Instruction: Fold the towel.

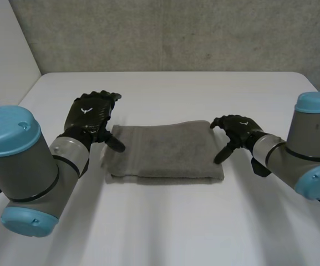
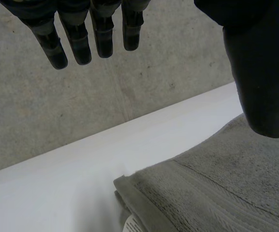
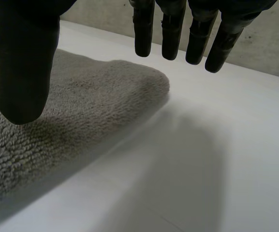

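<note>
I've got a plain mid-grey towel [image 1: 162, 151], a ribbed band woven along its border, a small white tag [image 2: 133, 224] at one corner. Table [image 1: 165, 221] flat white. Left hand [image 1: 90, 113] black, right hand [image 1: 237, 130] black. Arms [image 1: 65, 155] grey, light-blue caps. Wall [image 1: 165, 33] mottled grey.

**user1:** quick headcount, what's there?

**user2:** easy. one grey towel [image 1: 162, 151], one white table [image 1: 204, 233]. two black hands, left hand [image 1: 90, 113] and right hand [image 1: 234, 128], on two arms: left arm [image 1: 26, 166], right arm [image 1: 309, 149].
</note>
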`<state>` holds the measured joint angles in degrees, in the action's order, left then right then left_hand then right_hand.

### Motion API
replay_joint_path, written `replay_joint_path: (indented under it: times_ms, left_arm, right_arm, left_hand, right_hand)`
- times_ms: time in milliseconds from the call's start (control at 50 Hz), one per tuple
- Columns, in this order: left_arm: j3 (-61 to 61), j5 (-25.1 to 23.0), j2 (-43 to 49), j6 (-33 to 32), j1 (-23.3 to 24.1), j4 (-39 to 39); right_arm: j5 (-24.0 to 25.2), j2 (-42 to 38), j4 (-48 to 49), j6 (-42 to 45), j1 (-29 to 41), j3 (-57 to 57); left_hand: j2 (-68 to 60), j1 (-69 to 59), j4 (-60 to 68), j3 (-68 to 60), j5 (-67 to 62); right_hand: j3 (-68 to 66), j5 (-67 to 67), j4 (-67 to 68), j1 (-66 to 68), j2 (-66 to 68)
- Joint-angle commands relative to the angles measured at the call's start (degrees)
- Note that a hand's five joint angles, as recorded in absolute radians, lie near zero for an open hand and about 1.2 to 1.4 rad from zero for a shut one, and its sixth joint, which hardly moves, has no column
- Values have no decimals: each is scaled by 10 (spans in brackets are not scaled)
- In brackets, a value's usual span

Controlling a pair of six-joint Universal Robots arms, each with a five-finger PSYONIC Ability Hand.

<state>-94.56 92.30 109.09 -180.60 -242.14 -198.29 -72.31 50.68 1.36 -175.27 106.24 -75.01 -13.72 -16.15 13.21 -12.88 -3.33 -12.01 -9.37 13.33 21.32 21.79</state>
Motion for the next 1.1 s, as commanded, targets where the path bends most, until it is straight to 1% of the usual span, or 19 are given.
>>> replay_joint_path:
  times_ms: [20,120,240,280,340,400,440,540,660,740,780,800,820,840,860,880,900,1000,1100]
  left_arm:
    - [-2,0,0,0,1,0]
    - [-3,0,1,0,0,0]
    - [-4,0,2,0,0,0]
    - [-4,0,2,0,0,0]
    - [-4,-1,2,0,0,0]
    - [-4,0,2,0,0,0]
    - [-4,0,3,0,-1,0]
    - [-4,0,3,0,-1,0]
    - [-4,0,3,0,-1,0]
    - [-4,0,2,0,-4,0]
    - [-4,0,2,1,-4,0]
    - [-4,0,2,0,-4,0]
    - [-4,0,2,0,-4,0]
    - [-4,0,2,0,-4,0]
    - [-4,0,2,1,-4,0]
    - [-4,0,2,1,-4,0]
    - [-4,0,2,0,-4,0]
    - [-4,1,2,1,-3,0]
    - [-5,1,0,1,-4,0]
  right_arm:
    - [-6,-29,-2,-4,13,30]
    - [-7,-44,-2,-3,19,45]
    - [-6,-55,-2,-1,20,50]
    - [-6,-61,-2,-1,19,50]
    - [-2,-62,-2,0,16,50]
    - [1,-62,-6,2,11,50]
    - [2,-59,-8,3,11,46]
    - [7,-45,-8,1,10,38]
    - [19,-27,-9,2,-16,26]
    - [50,-10,-9,5,-51,5]
    - [58,-8,-9,10,-57,0]
    - [63,-7,-11,15,-62,-5]
    - [65,-6,-13,21,-62,-9]
    - [65,-6,-13,21,-62,-9]
    - [62,-6,-15,29,-60,-13]
    - [62,-6,-15,29,-60,-13]
    - [61,-5,-17,33,-60,-15]
    - [62,6,-16,32,-53,-12]
    - [59,0,-13,31,-16,6]
  left_hand:
    - [37,61,-32,29,33]
    - [37,61,-32,29,33]
    - [37,61,-32,29,33]
    - [37,61,-32,29,33]
    - [37,61,-32,29,33]
    - [37,61,-32,29,33]
    - [37,61,-32,29,33]
    - [37,61,-32,29,33]
    - [37,61,-32,29,33]
    - [37,61,-32,29,33]
    - [37,61,-32,29,33]
    - [37,61,-32,29,33]
    - [37,61,-32,29,33]
    - [37,61,-32,29,33]
    - [37,61,-32,29,33]
    - [37,61,-32,29,33]
    - [37,61,-32,29,33]
    - [37,61,-32,29,33]
    - [37,61,-32,29,33]
  right_hand:
    - [20,-32,-33,12,7]
    - [20,-84,-33,64,60]
    - [20,-198,-33,179,174]
    - [20,-275,-33,256,251]
    - [20,-314,-33,295,290]
    - [20,-387,-33,367,362]
    - [20,-472,-33,452,448]
    - [20,-580,-33,560,555]
    - [20,-600,-33,581,576]
    - [20,-606,-33,587,582]
    - [20,-597,-33,577,573]
    - [20,-537,-33,517,513]
    - [20,-375,-33,355,350]
    - [20,-373,-33,354,349]
    - [20,-150,-33,130,126]
    - [20,-148,-33,128,123]
    - [20,-19,-33,0,-5]
    - [20,17,-33,-37,-41]
    - [20,5,-33,-25,-30]
